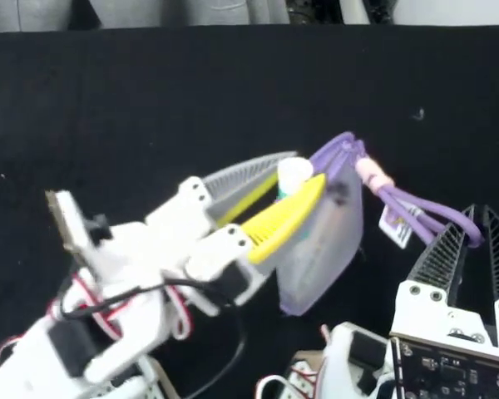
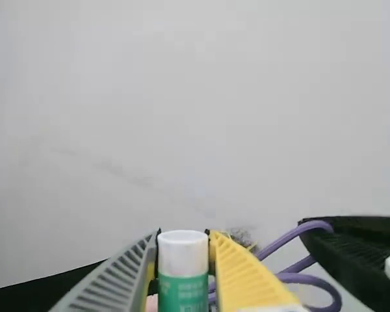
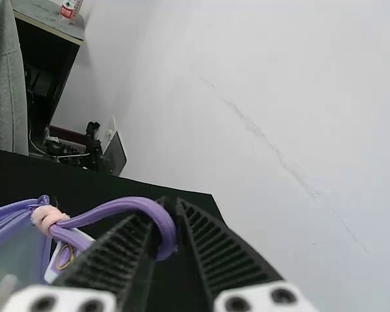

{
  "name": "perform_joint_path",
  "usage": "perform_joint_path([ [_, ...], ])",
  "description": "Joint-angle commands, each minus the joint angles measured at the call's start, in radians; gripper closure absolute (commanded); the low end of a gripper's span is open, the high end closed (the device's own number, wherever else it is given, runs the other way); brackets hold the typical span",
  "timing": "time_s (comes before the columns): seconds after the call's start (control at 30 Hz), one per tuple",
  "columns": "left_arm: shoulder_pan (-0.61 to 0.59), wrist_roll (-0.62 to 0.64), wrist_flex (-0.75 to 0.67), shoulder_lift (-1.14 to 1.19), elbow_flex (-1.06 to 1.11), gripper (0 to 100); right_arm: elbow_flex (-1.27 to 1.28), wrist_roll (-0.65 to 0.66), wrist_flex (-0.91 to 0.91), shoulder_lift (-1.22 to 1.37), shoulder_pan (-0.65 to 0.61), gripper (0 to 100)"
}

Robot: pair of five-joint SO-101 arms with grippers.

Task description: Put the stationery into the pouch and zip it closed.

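Glue stick (image 1: 293, 173): white cap, green body. It's pinched between the grey and yellow fingers of the left gripper (image 1: 304, 169), with the cap end pointing up between the tips. It sits right up against the purple-trimmed top edge of the pouch (image 1: 323, 241).

Left gripper: clamped on the stick from both sides. In the left wrist view (image 2: 182, 235) the grip looks square and centred.

Pouch: see-through with purple trim, hanging tilted over the black table (image 1: 150, 100). Can't tell if its lower corner touches the cloth.

Right gripper (image 1: 477, 218): black fingers squeezed shut on the purple strap (image 1: 416, 212), well off to the side of the pouch body. So it's holding the pouch by the loop, not by the mouth.

Step in hand: my guess is feeding the stick into the opening. Zipping hasn't started, I'd say.

How I'd do it:
- Pull the strap taut so the pouch doesn't swing away.
- Line the stick up lengthwise with the opening.
- Push it well inside before letting go, or it'll likely catch on the trim and roll out.

Can't tell: how wide the mouth is open, or where the zip pull sits.
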Motion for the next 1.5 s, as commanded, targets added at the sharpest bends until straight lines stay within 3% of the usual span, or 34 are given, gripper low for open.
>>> perform_joint_path([
  [0.0,0.007,-0.143,-0.141,-0.017,0.119,97,-0.027,0.014,0.005,-0.007,0.009,98.7],
  [0.17,0.007,-0.236,-0.236,-0.020,0.248,97,-0.027,0.014,0.005,-0.007,0.009,98.7],
  [0.33,-0.044,-0.229,-0.325,-0.028,0.251,97,-0.027,0.014,0.005,-0.007,0.009,98.7],
  [0.7,-0.053,-0.236,-0.324,-0.026,0.107,97,-0.027,0.014,0.006,-0.007,0.011,98.7],
  [0.93,-0.134,-0.229,-0.342,-0.017,0.232,97,-0.027,0.014,0.006,-0.010,0.011,98.7],
  [1.13,-0.133,-0.233,-0.537,-0.018,0.394,97,-0.025,0.014,0.003,-0.051,0.014,98.7],
  [1.47,-0.131,-0.229,-0.555,-0.026,0.358,97,-0.018,0.044,0.005,-0.056,0.014,98.7],
])
